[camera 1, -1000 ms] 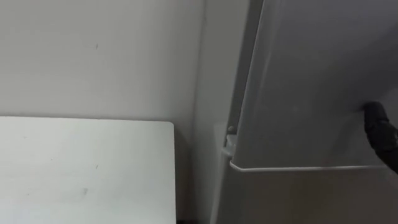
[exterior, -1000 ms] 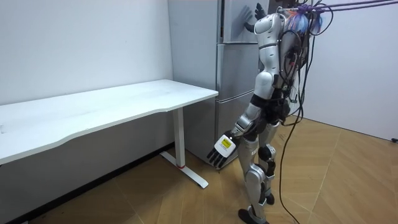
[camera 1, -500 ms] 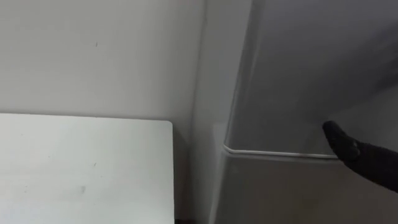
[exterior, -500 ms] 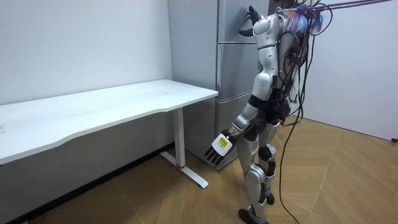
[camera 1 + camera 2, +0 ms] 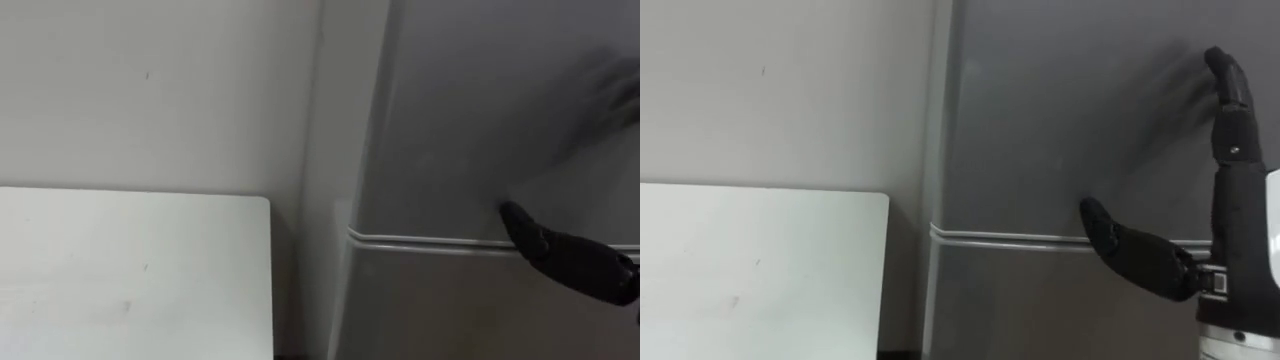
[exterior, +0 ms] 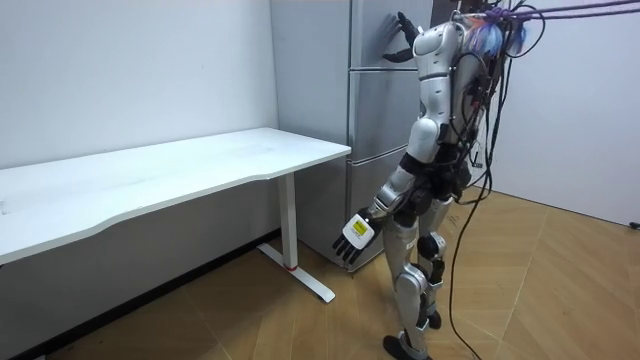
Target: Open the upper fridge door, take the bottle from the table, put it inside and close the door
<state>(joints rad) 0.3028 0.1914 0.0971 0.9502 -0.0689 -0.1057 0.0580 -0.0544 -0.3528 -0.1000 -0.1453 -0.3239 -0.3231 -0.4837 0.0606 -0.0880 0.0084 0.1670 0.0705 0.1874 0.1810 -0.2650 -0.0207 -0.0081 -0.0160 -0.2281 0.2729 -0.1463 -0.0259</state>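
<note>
R hand (image 5: pixel 1235 190) flat, fingers straight, on upper fridge door (image 5: pixel 1070 120); L hand (image 6: pixel 352 240) relaxed; weak push cd leave it unsealed

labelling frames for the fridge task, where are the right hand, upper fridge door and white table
right hand (image 5: pixel 1240 225): right eye view, middle of the hand, below the fingers.
upper fridge door (image 5: pixel 1060 110): right eye view, bare front panel.
white table (image 5: pixel 750 270): right eye view, bare top.

You get dim, flat eye views, soft shadow on the grey fridge (image 5: pixel 1060 110) beside your right hand (image 5: pixel 1235 220), table (image 5: pixel 130 270) paler, room view bright and even, shade under the table.
</note>
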